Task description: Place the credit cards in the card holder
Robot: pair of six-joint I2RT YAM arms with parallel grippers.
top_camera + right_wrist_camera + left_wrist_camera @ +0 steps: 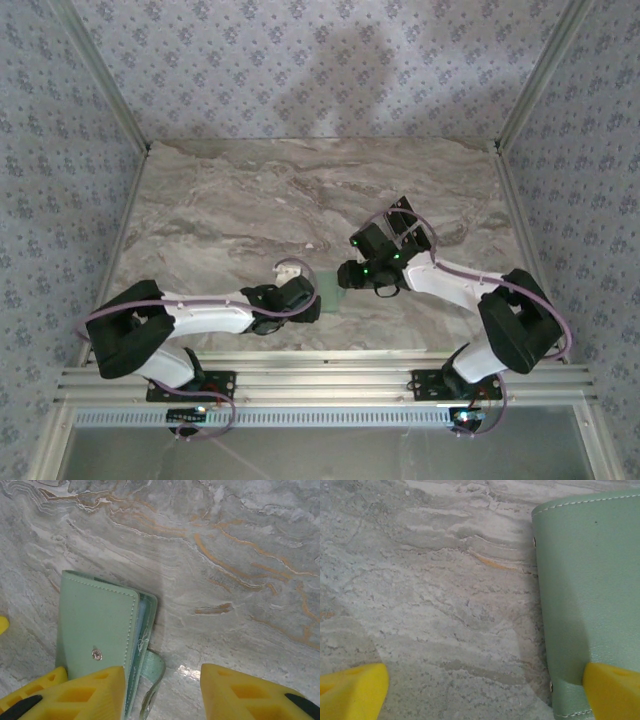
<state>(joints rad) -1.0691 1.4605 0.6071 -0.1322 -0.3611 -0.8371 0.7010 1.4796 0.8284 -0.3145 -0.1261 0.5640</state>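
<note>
The card holder (97, 630) is a pale green stitched wallet lying closed on the marble between the two arms (331, 289), its snap tab (156, 672) curling out from its open edge. My right gripper (162, 695) is open just above it, one yellow finger (82, 695) over the holder's cover, the other over bare marble, and the tab lies loose between them. My left gripper (482, 695) is wide open at the holder's (587, 595) other side, with one fingertip (612, 690) over its edge. The credit cards are on the marble just behind my right gripper.
The marble table (250, 200) stretches back to the patterned walls, with metal frame posts at both sides. The two grippers (300, 298) (355, 272) face each other closely over the holder near the front middle.
</note>
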